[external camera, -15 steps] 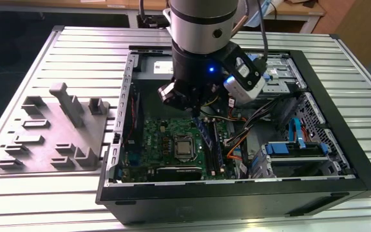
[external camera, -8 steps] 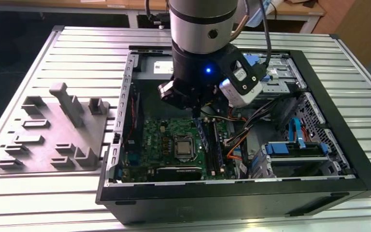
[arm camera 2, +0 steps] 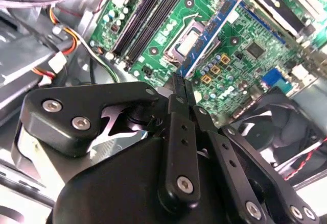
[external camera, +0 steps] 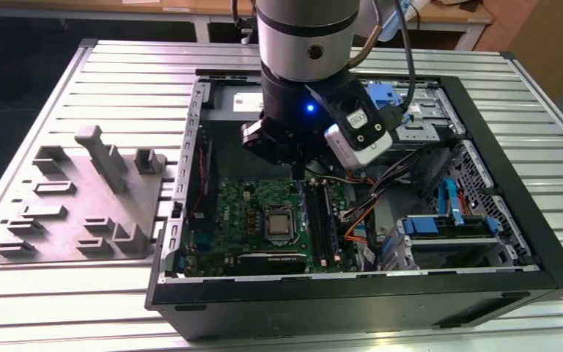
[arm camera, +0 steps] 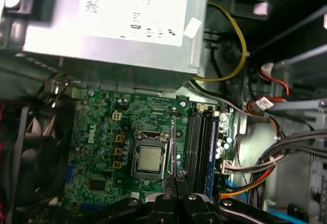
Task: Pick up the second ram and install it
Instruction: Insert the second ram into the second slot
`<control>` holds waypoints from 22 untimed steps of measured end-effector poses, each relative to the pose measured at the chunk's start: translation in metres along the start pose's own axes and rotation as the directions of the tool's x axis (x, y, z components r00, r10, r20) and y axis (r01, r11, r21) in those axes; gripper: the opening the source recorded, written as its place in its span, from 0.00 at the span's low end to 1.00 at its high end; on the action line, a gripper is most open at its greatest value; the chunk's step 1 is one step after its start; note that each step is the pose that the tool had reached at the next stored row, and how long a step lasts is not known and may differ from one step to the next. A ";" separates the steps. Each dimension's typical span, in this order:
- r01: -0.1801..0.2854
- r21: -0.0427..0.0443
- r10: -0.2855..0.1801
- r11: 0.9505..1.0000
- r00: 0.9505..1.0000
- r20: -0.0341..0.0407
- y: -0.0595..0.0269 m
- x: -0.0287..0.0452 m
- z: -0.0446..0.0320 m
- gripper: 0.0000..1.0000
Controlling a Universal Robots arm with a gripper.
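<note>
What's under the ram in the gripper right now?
The motherboard: the second ram, shut in the gripper, hangs above it near the processor socket, memory slots alongside. The patch straight beneath the strip is covered.

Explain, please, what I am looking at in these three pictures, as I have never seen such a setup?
This is a robot arm working over an open computer case that lies on a slatted metal table. The exterior view comes from a camera standing off the arm. Both wrist views come from cameras riding on the arm, looking past its tool into the case. Inside lies a big green circuit board. On the table, at the exterior view's left of the case, sits a grey moulded tray. In the second wrist view the tool is shut on a thin blue memory stick, held above the board and not yet seated in the long black slots.
</note>
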State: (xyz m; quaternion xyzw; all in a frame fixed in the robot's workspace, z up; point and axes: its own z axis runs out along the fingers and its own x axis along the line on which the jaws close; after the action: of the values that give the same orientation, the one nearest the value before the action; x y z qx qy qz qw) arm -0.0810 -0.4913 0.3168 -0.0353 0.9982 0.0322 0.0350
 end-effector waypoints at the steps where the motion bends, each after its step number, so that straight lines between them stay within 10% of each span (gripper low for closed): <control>1: -0.006 0.000 0.006 1.000 1.000 0.000 0.0000 0.0000 0.0000 0.08; 10: -0.008 0.000 0.008 1.000 1.000 0.000 0.0000 -0.0014 0.0006 0.08; 22: -0.015 0.001 0.015 1.000 1.000 -0.001 -0.0019 -0.0229 0.0064 0.08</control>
State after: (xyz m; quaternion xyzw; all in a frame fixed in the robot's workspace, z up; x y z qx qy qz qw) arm -0.0576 -0.4912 0.3119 -0.0278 0.9985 0.0320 0.0343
